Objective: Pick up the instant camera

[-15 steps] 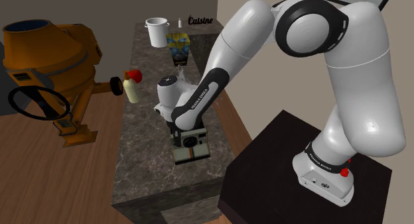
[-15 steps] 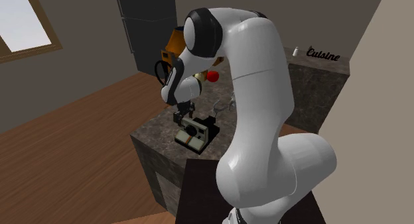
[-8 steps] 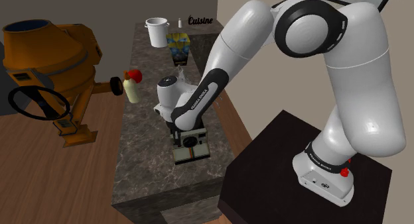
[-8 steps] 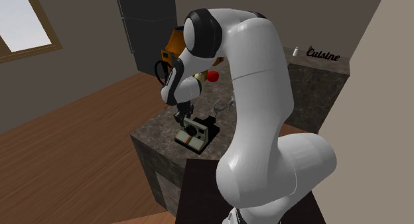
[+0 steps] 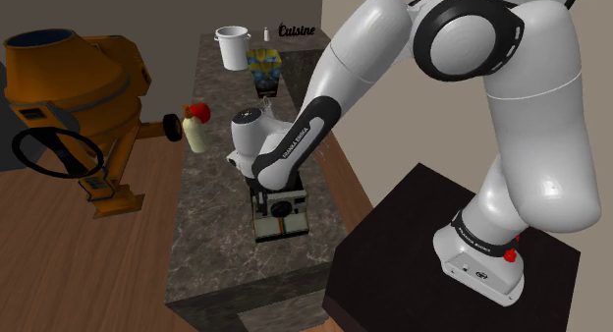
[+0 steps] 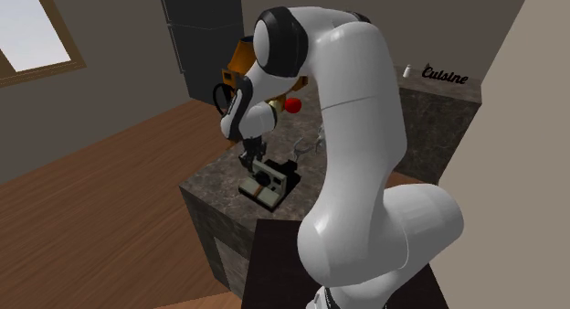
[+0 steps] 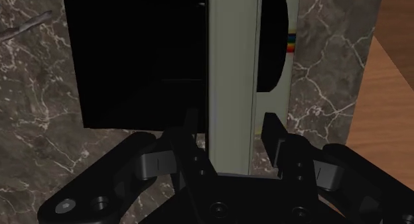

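Observation:
The instant camera (image 5: 281, 215) is cream and black with a rainbow stripe. It is near the front end of the dark marble counter (image 5: 211, 237). My gripper (image 5: 263, 189) comes down on it from above and is shut on it. In the wrist view the two black fingers (image 7: 192, 126) clasp the camera's cream panel (image 7: 232, 83) between them, gripper (image 7: 231, 124). In the second exterior view the gripper (image 6: 253, 163) holds the camera (image 6: 270, 182) by its top. I cannot tell whether the camera's base still touches the counter.
An orange cement mixer (image 5: 69, 94) stands on the wood floor beside the counter. Further back on the counter are a cream bottle with a red top (image 5: 195, 132), a thin, curved grey object, a printed box (image 5: 263, 67) and a white pot (image 5: 233, 45). The counter's front edge is close to the camera.
The fingers closed onto the camera within the last second. Hand and camera have since shifted slightly up and toward the shoulder view's left.

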